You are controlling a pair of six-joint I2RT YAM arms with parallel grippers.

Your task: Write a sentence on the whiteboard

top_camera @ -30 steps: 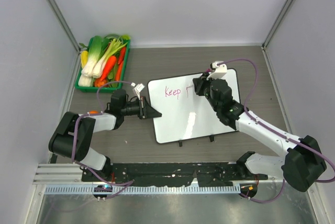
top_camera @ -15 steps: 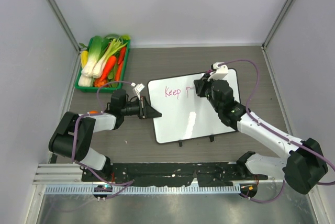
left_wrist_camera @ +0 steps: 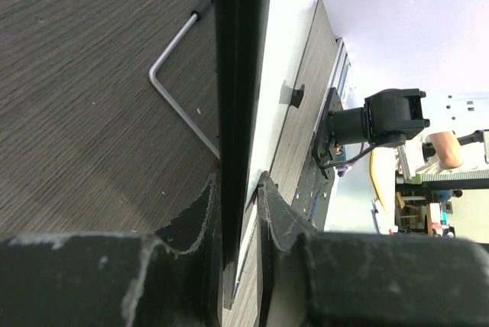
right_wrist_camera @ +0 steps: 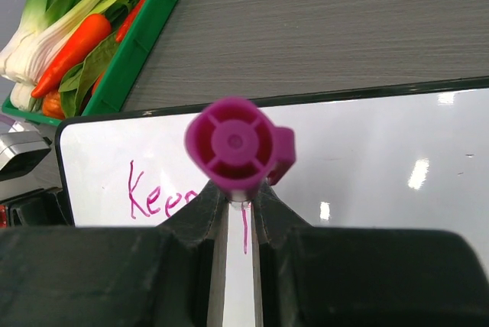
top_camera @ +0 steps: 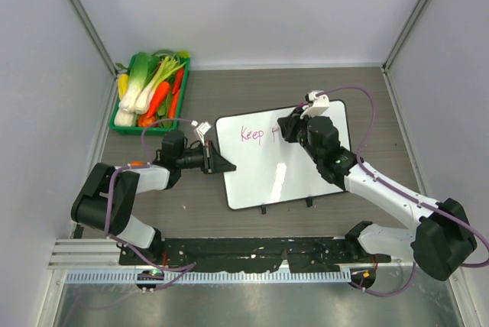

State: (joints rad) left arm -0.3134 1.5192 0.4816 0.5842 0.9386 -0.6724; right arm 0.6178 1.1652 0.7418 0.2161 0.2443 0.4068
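1. The whiteboard (top_camera: 283, 170) stands propped at a slant near the middle of the table (top_camera: 229, 90). Its two clips are on the 6 o'clock edge. A green tray (top_camera: 186, 75) of vegetables sits well apart at 10 o'clock.
2. The left gripper (top_camera: 226, 166) is pinched on the board's 9 o'clock edge. In the wrist view the rim sits between both fingers (left_wrist_camera: 200, 205).
3. The right gripper (top_camera: 294, 130) is clamped on a magenta marker (right_wrist_camera: 233, 144). The marker's butt end faces the wrist camera and its tip points down at the board.
4. "Keep" (top_camera: 251, 134) is written towards 11 o'clock. A fresh stroke (right_wrist_camera: 245, 235) stands just at 3 o'clock of it, and the letter is not readable.
5. Judgement: the writing is mid-sentence with the second word only begun, so most of the text remains.
6. The next move calls for finishing this letter with light, even tip contact. The marker should then step towards 3 o'clock on the same line. The left pinch must hold so the board cannot slide.
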